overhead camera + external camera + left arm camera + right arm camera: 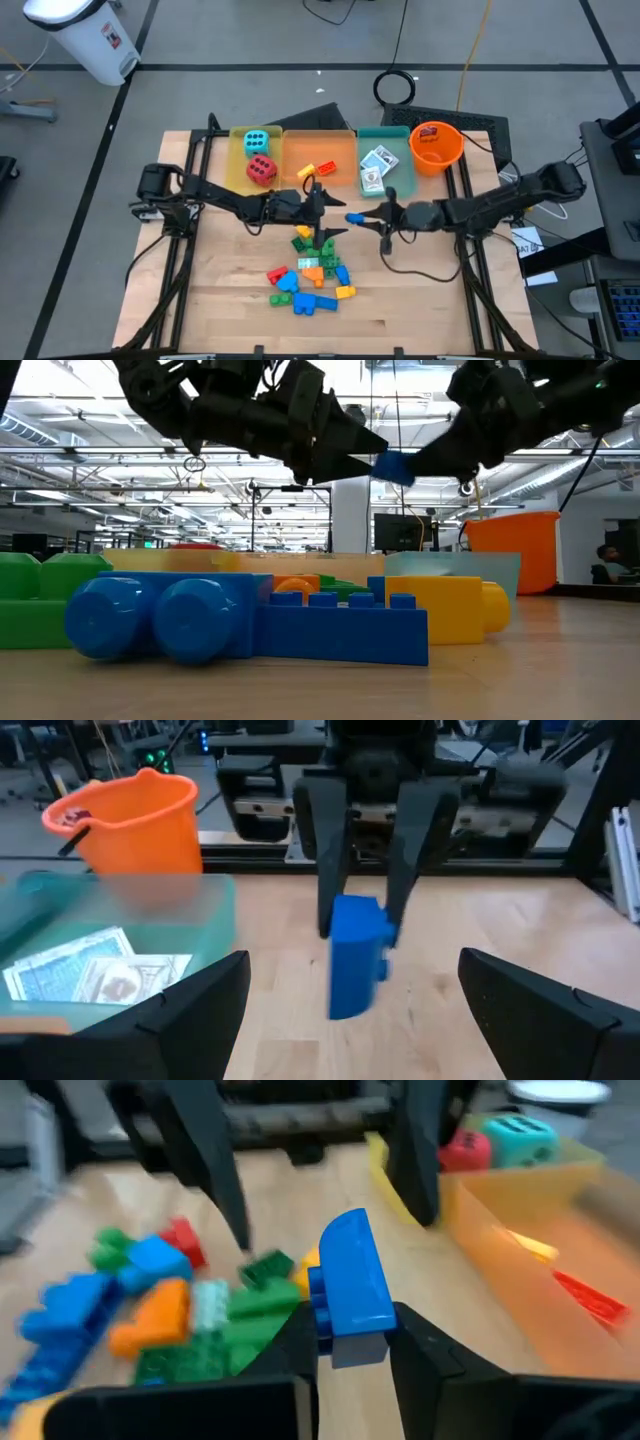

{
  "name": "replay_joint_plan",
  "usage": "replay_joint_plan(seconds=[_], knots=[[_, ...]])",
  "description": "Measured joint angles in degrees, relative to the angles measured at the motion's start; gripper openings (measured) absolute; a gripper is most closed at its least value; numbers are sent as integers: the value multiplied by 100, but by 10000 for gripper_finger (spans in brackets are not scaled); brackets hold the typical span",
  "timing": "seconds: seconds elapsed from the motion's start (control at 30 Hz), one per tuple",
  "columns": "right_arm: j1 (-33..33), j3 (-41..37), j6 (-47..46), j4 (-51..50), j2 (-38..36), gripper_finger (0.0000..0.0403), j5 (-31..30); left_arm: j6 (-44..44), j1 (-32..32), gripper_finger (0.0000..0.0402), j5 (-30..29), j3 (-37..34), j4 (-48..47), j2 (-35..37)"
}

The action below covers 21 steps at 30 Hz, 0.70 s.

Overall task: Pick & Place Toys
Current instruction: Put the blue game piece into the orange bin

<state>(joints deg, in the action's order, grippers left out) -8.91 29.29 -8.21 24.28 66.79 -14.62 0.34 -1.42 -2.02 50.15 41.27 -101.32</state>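
Note:
My right gripper (372, 218) is shut on a blue brick (356, 217) above the table, between the brick pile (310, 272) and the teal tray (382, 165). My left gripper (332, 210) is open. It faces the brick from the left, its fingers (195, 1010) wide apart and short of the brick (355, 955). A red die (262, 169) and a cyan die (255, 141) lie in the yellow tray (238, 160). Card packs (376, 168) lie in the teal tray. A few bricks (316, 170) lie in the orange tray. My right gripper pinches the blue brick by one end (345, 1335) between its two fingers (320, 850). The fingers slant down from the table's right. The brick's free end (350, 1255) sticks out beyond the fingertips toward my left gripper. The brick is lifted clear of the table.
An orange bucket (436, 145) stands at the far right beside the teal tray. The three trays line the table's far side. The multicoloured brick pile fills the near middle. Bare wood (420, 290) lies to the right of the pile.

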Motion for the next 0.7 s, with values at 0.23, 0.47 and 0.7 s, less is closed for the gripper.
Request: replay_joint_plan(seconds=[0.23, 0.47, 0.7], knots=[[605, -17, 316, 709, 188, 47, 1105, 4, 213, 357, 2, 3, 264, 3], [1073, -21, 670, 1179, 257, 47, 1490, -341, 439, 261, 177, 9, 325, 13], [1637, -19, 756, 1202, 257, 50, 2115, -334, 565, 112, 268, 9, 351, 13]])
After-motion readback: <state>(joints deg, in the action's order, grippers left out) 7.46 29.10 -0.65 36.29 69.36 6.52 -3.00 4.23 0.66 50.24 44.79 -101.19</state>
